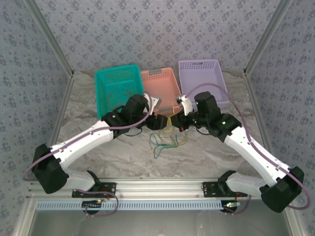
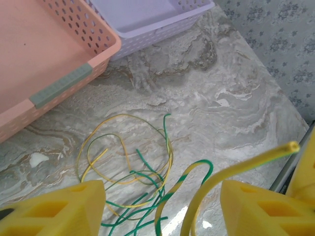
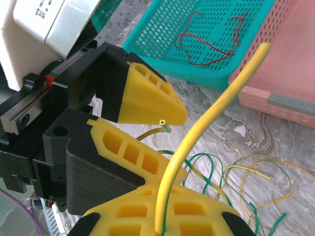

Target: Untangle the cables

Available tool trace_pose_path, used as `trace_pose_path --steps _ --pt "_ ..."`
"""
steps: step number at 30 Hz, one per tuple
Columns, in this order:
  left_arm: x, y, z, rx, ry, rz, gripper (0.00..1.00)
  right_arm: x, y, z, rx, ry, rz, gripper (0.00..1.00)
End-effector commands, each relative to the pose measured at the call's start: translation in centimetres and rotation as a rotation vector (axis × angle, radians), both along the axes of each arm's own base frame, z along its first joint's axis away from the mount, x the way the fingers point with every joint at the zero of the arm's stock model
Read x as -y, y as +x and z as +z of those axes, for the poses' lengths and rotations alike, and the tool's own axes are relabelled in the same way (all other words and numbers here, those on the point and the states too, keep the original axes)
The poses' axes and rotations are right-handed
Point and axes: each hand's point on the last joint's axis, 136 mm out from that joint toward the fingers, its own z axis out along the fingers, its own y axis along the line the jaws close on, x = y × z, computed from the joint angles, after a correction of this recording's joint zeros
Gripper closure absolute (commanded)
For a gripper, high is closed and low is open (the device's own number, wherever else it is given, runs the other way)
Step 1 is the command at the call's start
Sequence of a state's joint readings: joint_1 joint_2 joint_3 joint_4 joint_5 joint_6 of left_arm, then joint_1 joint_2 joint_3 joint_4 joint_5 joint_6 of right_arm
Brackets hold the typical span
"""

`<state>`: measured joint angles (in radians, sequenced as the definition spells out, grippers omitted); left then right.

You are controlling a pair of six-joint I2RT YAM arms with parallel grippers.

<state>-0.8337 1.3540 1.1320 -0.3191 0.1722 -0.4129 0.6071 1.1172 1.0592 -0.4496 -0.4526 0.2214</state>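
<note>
My right gripper is clamped on 1 yellow-green cable, which rises out between the jaws with its long axis pointing toward the baskets. My left gripper stands parted and grips nothing. A strand passes through its gap, so the left arm is nearer. The tangle lies on the table below both jaws. Count: 3 baskets, with red wires inside the teal basket. I cannot count the tangle's strands.

Colours on the marbled grey-white table
Cables green and yellow; red wires in teal basket; salmon-pink basket; lavender basket; walls grey floral print
</note>
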Motion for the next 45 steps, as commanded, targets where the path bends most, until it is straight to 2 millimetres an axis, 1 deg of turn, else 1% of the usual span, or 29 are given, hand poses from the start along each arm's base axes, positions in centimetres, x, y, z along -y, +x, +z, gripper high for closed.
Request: trace_pose_path --steps 1,2,3,5,6,8,12,15,18,21,23,25,28,31,33,35,38,39,40,42,45 --pt "1.5 0.9 3.2 0.074 -0.078 -0.019 0.47 -0.2 -1.0 1.2 -0.006 0.030 0.028 1.00" --pt "1.4 1.2 3.3 0.075 -0.084 -0.006 0.54 -0.2 -1.1 1.1 -0.006 0.030 0.028 1.00" --pt "1.3 1.6 3.5 0.073 -0.090 0.016 0.65 -0.2 -1.1 1.0 -0.008 0.029 0.026 1.00" --pt "0.4 2.6 3.5 0.060 -0.097 0.085 0.90 0.0 -1.1 0.9 -0.004 0.027 0.017 1.00" --pt "-0.3 3.2 3.6 0.052 -0.106 0.134 0.99 0.2 -1.3 0.8 -0.005 0.026 0.013 1.00" --pt "-2.4 4.5 3.5 0.026 -0.139 0.244 1.00 0.6 -1.6 0.9 0.001 0.029 0.001 1.00" --pt "-7.7 7.4 3.6 -0.050 -0.276 0.480 1.00 1.3 -3.2 0.3 0.012 0.028 -0.011 1.00" --pt "-11.1 9.4 4.3 -0.113 -0.417 0.612 1.00 1.8 -4.4 -0.7 0.024 0.005 -0.038 1.00" --pt "-13.8 11.2 5.2 -0.175 -0.553 0.700 1.00 2.3 -5.2 -2.1 0.055 -0.043 -0.071 1.00" --pt "-15.8 12.5 6.3 -0.222 -0.633 0.751 1.00 3.0 -5.3 -3.5 0.103 -0.129 -0.140 1.00" --pt "-16.6 13.0 6.9 -0.246 -0.654 0.774 1.00 3.5 -5.1 -4.3 0.156 -0.208 -0.188 1.00" --pt "-17.8 13.4 7.0 -0.284 -0.662 0.818 1.00 4.2 -4.5 -4.8 0.228 -0.298 -0.246 1.00" --pt "-19.6 14.0 6.9 -0.344 -0.700 0.874 1.00 4.4 -4.3 -4.9 0.354 -0.394 -0.301 1.00" --pt "-20.3 14.6 7.6 -0.375 -0.749 0.867 1.00 4.1 -4.4 -5.3 0.451 -0.462 -0.322 1.00" --pt "-19.7 14.7 8.3 -0.385 -0.760 0.829 1.00 3.4 -4.5 -5.7 0.488 -0.494 -0.319 1.00" --pt "-18.0 14.5 8.8 -0.408 -0.777 0.762 1.00 2.4 -4.5 -6.1 0.512 -0.502 -0.322 1.00" --pt "-14.2 13.5 9.7 -0.420 -0.793 0.654 1.00 0.1 -4.3 -6.3 0.532 -0.463 -0.321 1.00" --pt "-13.7 13.3 10.0 -0.418 -0.797 0.645 1.00 -0.5 -4.2 -6.3 0.539 -0.460 -0.325 1.00" --pt "-13.7 13.1 10.5 -0.407 -0.801 0.645 1.00 -0.9 -3.8 -6.6 0.548 -0.482 -0.337 1.00" --pt "-14.7 13.0 11.7 -0.373 -0.787 0.673 1.00 -0.9 -3.2 -7.3 0.574 -0.551 -0.377 1.00" --pt "-17.1 13.0 14.0 -0.327 -0.730 0.730 1.00 -0.6 -3.0 -8.7 0.626 -0.619 -0.393 1.00"
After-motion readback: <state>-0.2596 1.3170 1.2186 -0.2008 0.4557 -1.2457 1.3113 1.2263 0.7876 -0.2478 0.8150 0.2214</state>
